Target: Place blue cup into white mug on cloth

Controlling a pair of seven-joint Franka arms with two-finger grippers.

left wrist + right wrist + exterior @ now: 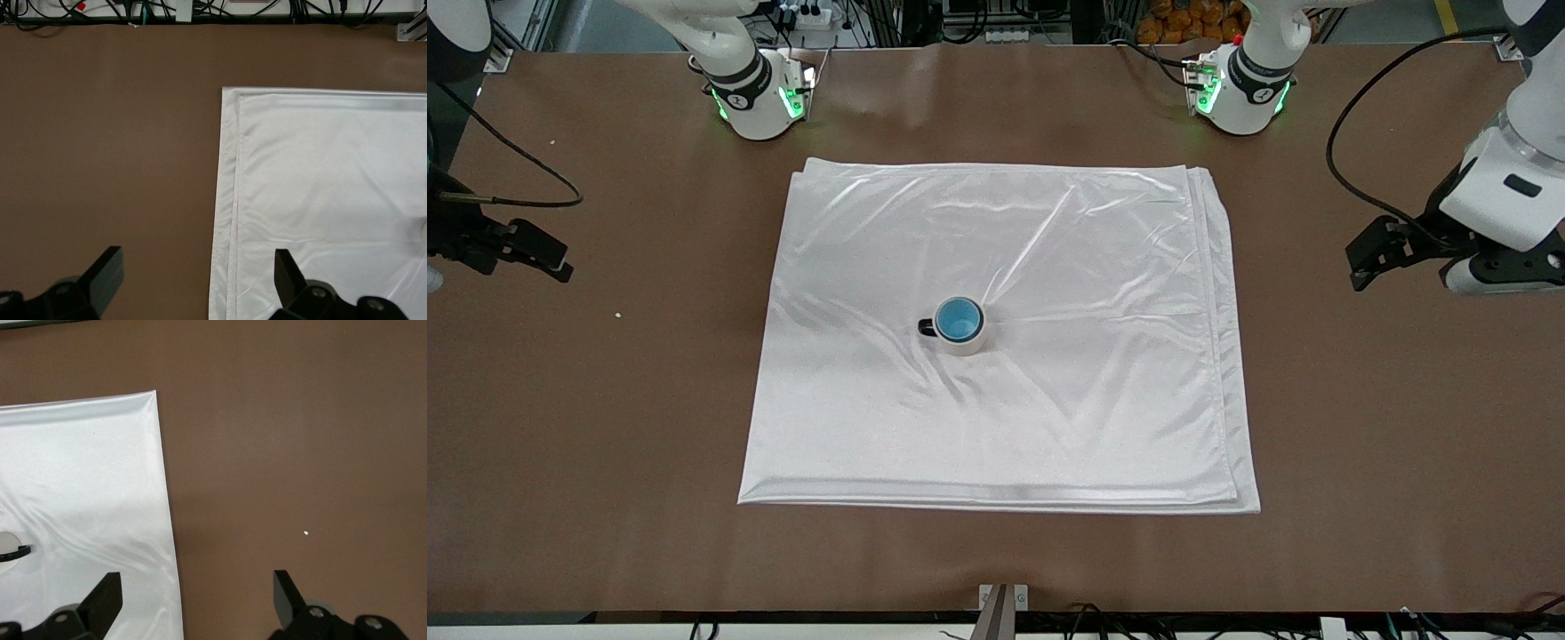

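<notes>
The blue cup [959, 319] sits upright inside the white mug [963, 343], only its bright blue inside and rim showing. The mug stands near the middle of the cloth [1067, 267], its black handle toward the right arm's end. My left gripper [1362, 260] hangs open and empty over bare table off the cloth's edge at the left arm's end. My right gripper [551, 256] hangs open and empty over bare table at the right arm's end. In the left wrist view the open gripper [198, 280] frames the cloth's edge [230, 200]. The right wrist view shows the open gripper [197, 597], the cloth [87, 473] and a sliver of the mug [7, 543].
The brown table [1387, 427] surrounds the cloth. The two arm bases [760, 98] [1240, 93] stand at the edge farthest from the front camera. A small white crumb [617, 314] lies on the table near the right gripper. Cables [516, 169] trail across it.
</notes>
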